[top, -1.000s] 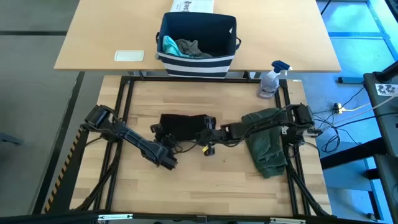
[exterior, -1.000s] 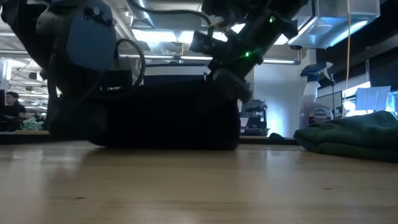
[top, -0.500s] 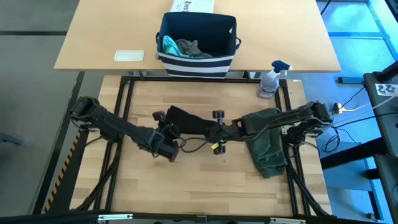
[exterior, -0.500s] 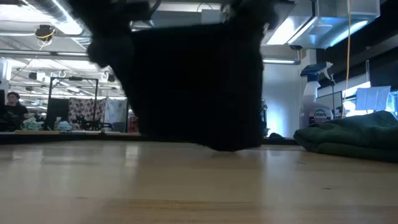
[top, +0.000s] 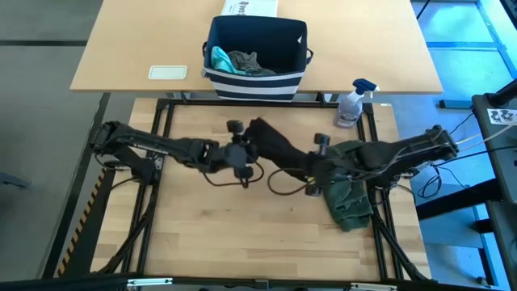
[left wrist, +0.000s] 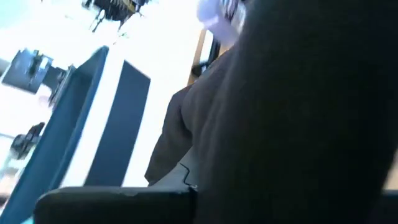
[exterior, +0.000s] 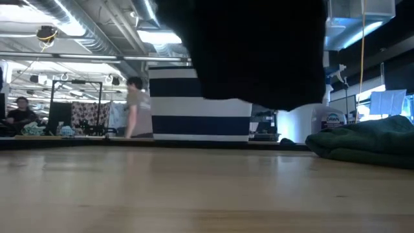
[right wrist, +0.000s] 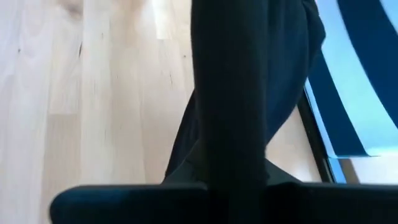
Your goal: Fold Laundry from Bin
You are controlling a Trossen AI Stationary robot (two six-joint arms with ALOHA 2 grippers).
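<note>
Both pincers, left (top: 242, 152) and right (top: 311, 166), clenched on the lifted black T-shirt (top: 275, 145), fingertips buried in cloth.

From my seat, the black shirt (exterior: 255, 52) runs off the top of the low view, so I can't see either gripper there. Both wrist views are partly filled by that cloth, dark and soft-focused; in the left wrist view the bin (left wrist: 93, 118) shows only as a blurred blue and white slab. The right wrist view catches just a striped corner of the bin, cut by the edge. From above, the grippers' fingers are buried in the shirt and too small to read. The bin's contents are partly hidden by its walls. The person (exterior: 137, 107) behind the table is blurred.
</note>
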